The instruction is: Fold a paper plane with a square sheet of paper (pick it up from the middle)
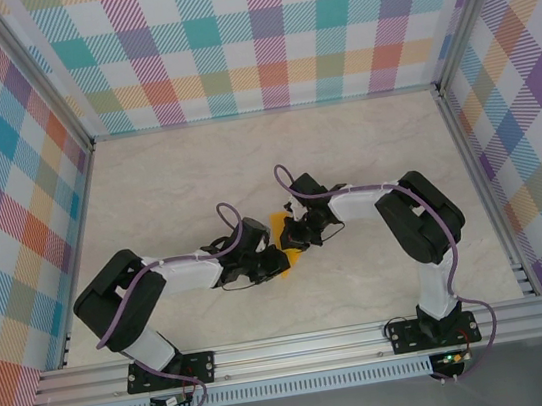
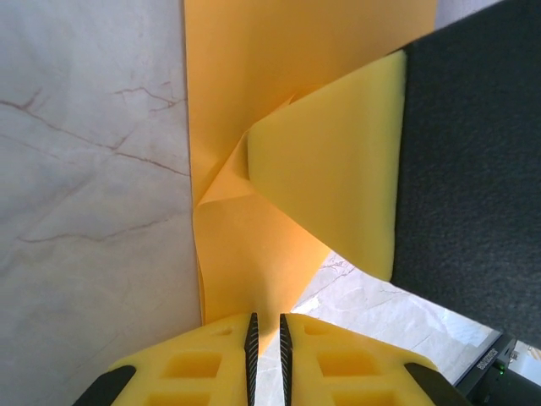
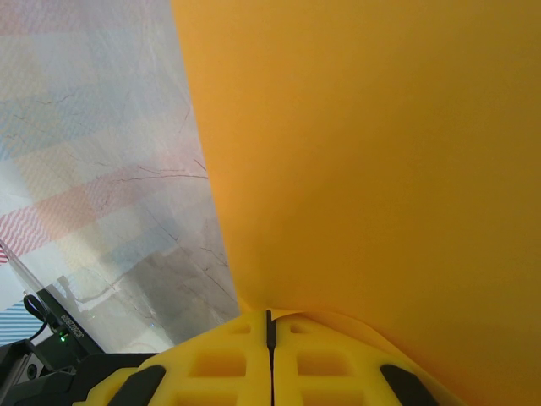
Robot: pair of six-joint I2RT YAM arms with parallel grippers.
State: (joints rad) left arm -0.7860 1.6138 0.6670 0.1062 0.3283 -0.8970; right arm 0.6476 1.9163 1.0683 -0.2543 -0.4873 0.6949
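Holding the paper [image 1: 281,227], my right fingers [image 3: 330,364] clamp its edge, my left fingers still part open around it; marble table [image 1: 176,176] lies open toward 12 o'clock.

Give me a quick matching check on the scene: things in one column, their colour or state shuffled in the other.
Things:
1. paper
2. table
3. walls
4. right gripper

Colour or state:
a. pale marble pattern
b. shut on the paper
c. orange-yellow
d. checks in many colours

Pairs: 1-c, 2-a, 3-d, 4-b
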